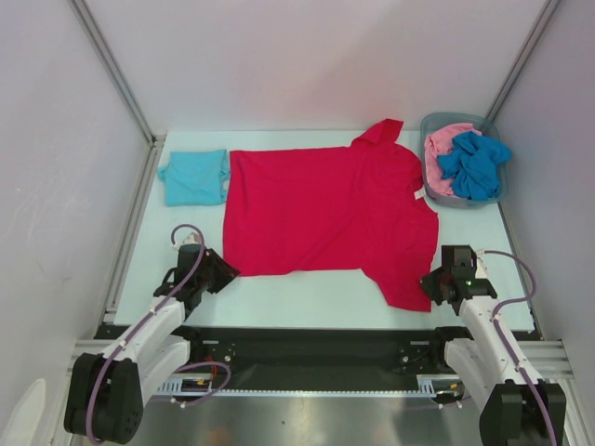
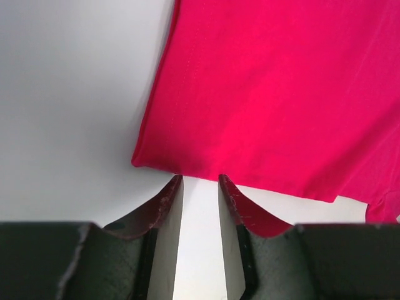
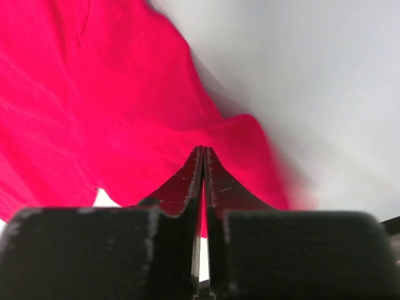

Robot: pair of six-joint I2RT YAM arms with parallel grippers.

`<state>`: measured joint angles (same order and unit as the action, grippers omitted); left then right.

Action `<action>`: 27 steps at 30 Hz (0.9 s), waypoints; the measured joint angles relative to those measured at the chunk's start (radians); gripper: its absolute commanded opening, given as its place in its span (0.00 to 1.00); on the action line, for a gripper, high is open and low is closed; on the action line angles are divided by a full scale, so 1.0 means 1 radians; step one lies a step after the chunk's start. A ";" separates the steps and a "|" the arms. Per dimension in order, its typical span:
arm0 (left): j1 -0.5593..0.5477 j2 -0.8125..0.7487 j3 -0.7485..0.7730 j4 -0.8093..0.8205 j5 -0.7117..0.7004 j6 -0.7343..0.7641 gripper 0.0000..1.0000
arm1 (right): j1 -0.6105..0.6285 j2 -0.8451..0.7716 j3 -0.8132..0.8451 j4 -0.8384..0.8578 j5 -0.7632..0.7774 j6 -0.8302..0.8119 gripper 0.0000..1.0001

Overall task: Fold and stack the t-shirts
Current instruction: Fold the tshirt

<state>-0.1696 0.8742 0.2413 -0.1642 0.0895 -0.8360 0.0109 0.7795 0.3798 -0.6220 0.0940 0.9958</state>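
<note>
The red t-shirt (image 1: 325, 209) lies spread flat at mid-table (image 1: 307, 295). The right gripper (image 3: 203, 153) is shut and empty just over its near sleeve. The left gripper (image 2: 200, 181) is narrowly parted at the hem corner, holding nothing. Risk: a one-sided lift would drag and skew the cloth.

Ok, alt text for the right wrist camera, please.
The right gripper is shut and empty above the red t-shirt, a sliver of cloth showing below, between its black jaws. Pale table fills the upper right.
</note>
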 measured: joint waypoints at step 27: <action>0.000 0.013 0.058 -0.057 -0.050 0.001 1.00 | 0.000 0.028 0.023 -0.067 0.101 -0.006 0.69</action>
<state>-0.1696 0.8875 0.2996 -0.2211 0.0395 -0.8349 0.0109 0.8074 0.4026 -0.6888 0.1951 0.9897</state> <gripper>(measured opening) 0.995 0.688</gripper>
